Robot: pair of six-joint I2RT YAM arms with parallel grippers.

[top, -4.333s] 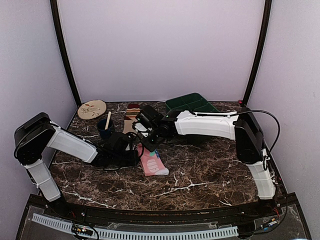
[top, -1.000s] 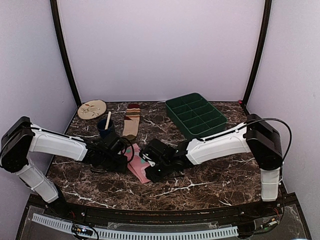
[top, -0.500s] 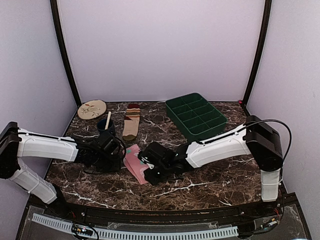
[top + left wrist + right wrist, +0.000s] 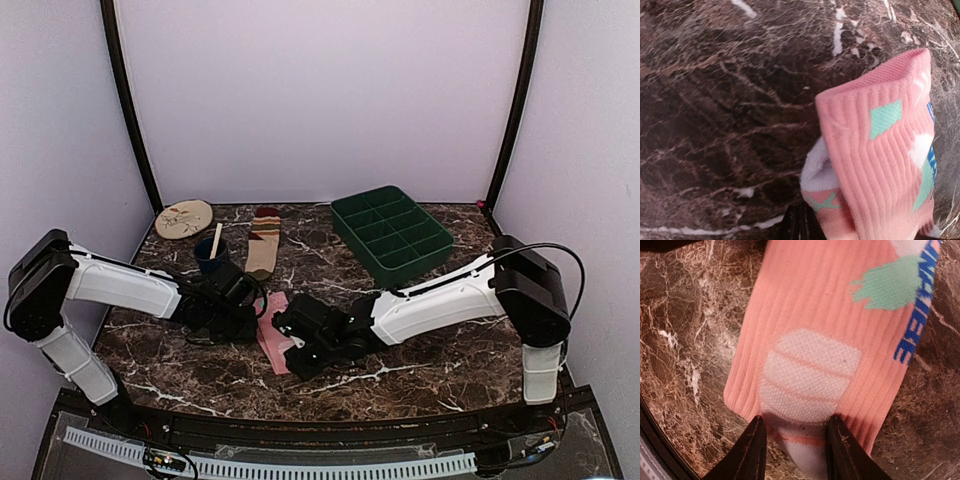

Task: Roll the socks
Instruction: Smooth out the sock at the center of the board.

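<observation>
Around: beyond the pink sock (image 4: 272,338) you have a dark cup (image 4: 210,256). The tan sock (image 4: 263,243) lies flat just right of the cup, and a plate (image 4: 184,217) sits farther back on the left. The green tray (image 4: 391,232) is back and to the right of the pink sock, well apart from it.
In the way: your two arms crowd the pink sock from either side, and the cup stands near, just behind your left gripper (image 4: 799,226).
Containers: the cup holds a pale stick (image 4: 216,240), leaning. The tray is split into compartments.
Pink sock: it lies on the marble table (image 4: 430,375) between your grippers, ribbed cuff toward the left one.
Left gripper: its fingers are closed tight at the sock's edge. You cannot tell whether fabric is pinched.
Right gripper (image 4: 796,426): its fingers stand apart, astride the sock's white end.
</observation>
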